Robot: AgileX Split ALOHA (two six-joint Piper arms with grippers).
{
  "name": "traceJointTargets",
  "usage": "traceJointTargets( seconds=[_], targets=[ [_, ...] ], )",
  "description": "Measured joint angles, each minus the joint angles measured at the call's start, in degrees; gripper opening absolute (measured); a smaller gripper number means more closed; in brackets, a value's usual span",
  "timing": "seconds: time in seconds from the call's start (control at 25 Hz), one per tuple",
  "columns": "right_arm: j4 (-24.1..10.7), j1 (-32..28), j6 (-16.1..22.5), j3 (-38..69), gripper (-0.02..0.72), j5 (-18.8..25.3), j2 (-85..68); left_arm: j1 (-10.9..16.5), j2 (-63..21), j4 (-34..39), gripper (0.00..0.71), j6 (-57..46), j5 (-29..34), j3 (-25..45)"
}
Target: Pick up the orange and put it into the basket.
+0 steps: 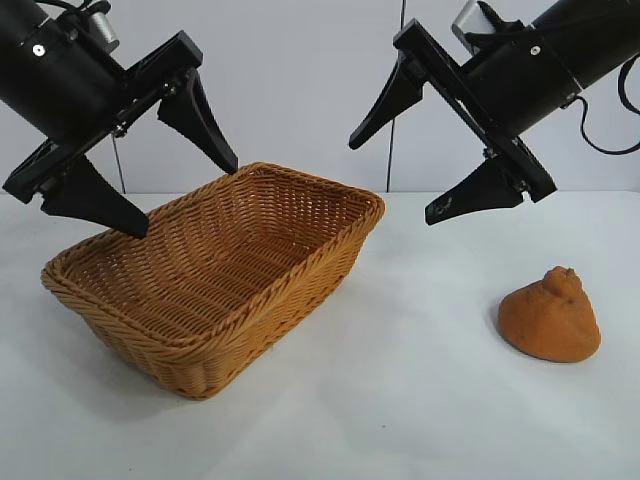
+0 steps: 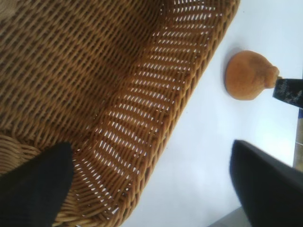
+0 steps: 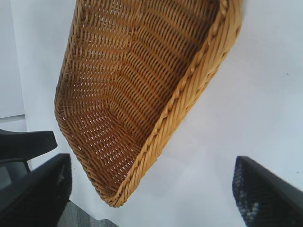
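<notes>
Basket sits closest to my exterior camera, on the white tabletop, left of centre, long axis running diagonally away from me. Woven wicker, braided rim, sloping sides, nothing inside it in any view. No brand, label or writing legible anywhere, on the basket or on the arms.

Left end effector hangs above the basket's left half, angled down and toward the middle of the scene. Fingers spread wide, holding nothing and touching nothing; one fingertip hangs over the rim at the basket's near-left end, the other over its far rim. From the left wrist view I see both black fingertips at the frame edges, the left one against the basket's inside, the right one against bare tabletop.

Right end effector is raised above the tabletop, just right of the basket's far corner, tilted down and leftward. Also spread wide, empty, touching nothing. Its wrist view looks along the basket, fingertips framing bare tabletop.

Orange rests on the tabletop at right, well apart from the basket, knobbly bump upward. It lies below and to the right of the right end effector, not between its fingers. Left wrist view shows the orange beyond the basket rim, with a tip of the right end effector just beside it in that frame.
</notes>
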Motion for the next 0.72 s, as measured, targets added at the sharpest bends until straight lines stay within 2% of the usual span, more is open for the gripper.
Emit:
traceJointTargets(
  seconds=[0.56,0.72],
  targets=[
    [0.00,0.00,0.06,0.00,0.631,0.00,0.00,0.44,-0.06,0.00,0.636,-0.34,-0.45,-0.43],
    [0.00,0.00,0.06,0.00,0.631,-0.07,0.00,1.25,-0.59,2.66,0.636,-5.39,1.32,-0.54]
  ],
)
